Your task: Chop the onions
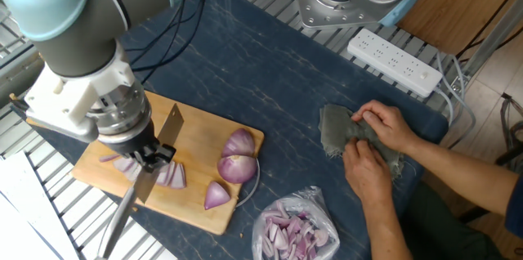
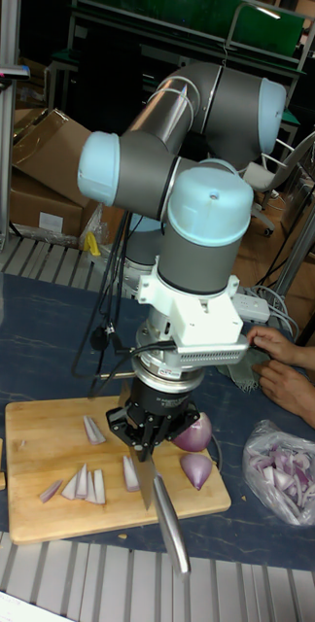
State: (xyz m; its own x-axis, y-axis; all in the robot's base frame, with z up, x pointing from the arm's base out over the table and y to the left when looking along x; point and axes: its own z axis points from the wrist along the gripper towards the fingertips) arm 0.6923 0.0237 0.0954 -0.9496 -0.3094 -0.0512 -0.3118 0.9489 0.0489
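Fixed view: high, angled down over table, arm at left, mid range. Tall fixed view: raised, looking down from near the table edge, facing arm head-on, closer. Both share cutting board [image 1: 200, 141] [image 2: 51, 486], onions [image 1: 237, 162] [image 2: 194, 457], bag [image 1: 294, 231] [image 2: 279, 471].

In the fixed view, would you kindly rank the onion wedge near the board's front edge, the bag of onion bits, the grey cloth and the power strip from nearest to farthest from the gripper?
1. Onion wedge, on the cutting board, right of the gripper.
2. Bag of onion bits, off the board's right end.
3. Grey cloth, under the person's hands.
4. Power strip, at the far right.
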